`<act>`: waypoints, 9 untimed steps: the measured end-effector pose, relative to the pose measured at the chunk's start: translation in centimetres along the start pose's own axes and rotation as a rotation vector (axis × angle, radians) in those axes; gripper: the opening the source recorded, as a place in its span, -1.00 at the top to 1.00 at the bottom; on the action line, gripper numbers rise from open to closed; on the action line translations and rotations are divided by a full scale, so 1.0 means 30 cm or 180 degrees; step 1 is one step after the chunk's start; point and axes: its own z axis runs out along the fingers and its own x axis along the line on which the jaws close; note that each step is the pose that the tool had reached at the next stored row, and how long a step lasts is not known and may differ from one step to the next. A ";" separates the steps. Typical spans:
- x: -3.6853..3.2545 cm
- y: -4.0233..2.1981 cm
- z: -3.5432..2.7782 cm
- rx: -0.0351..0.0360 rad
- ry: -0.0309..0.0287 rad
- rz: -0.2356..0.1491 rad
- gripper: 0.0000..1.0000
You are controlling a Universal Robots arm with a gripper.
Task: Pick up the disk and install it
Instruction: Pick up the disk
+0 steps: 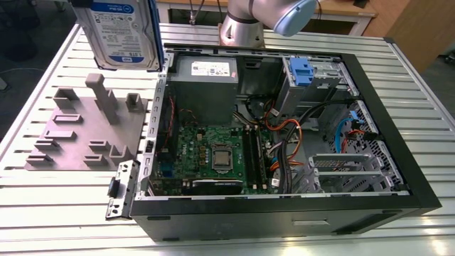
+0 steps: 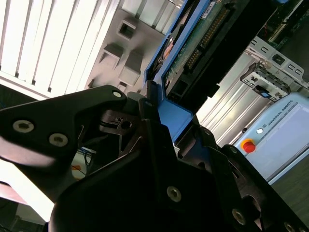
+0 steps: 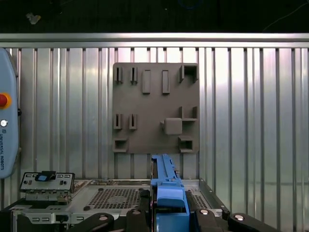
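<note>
— Start with the big things. What carries all this?

— A slatted metal table (image 1: pixel 64 213). On it lies an open computer case (image 1: pixel 270 210), side panel off, boards and cables showing. Just beside the case, on the exterior view's left, sits a grey fixture plate (image 1: pixel 78 133) with empty slots and pegs.

— And the disk?

— The disk (image 1: pixel 121 32) is off the table altogether. It hangs in the air outside the case, above the fixture plate's far end, on the exterior view's left of the case wall. It is on edge, long axis roughly up and down, labelled face toward the exterior camera.

— What has it?

— The pincer (image 2: pixel 154 111) is clamped onto it. In both wrist views the black fingers (image 3: pixel 137 212) press the blue bracket (image 3: pixel 166 181) from either side, so the disk reaches straight out past the fingertips.

— Where is its seat, relative to the case?

— My guess is the drive cage (image 1: pixel 313 80) with the blue latch, in the case's far corner on the exterior view's right. That puts the case's width between cage and disk.

— Room around it?

— Open air about the disk; inside the case, cables crowd near the cage.
</note>
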 end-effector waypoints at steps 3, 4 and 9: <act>0.009 -0.001 0.000 0.0000 0.0002 0.0000 0.27; 0.011 -0.002 0.000 0.0000 0.0003 0.0000 0.27; 0.013 -0.007 0.000 0.0000 0.0005 0.0000 0.27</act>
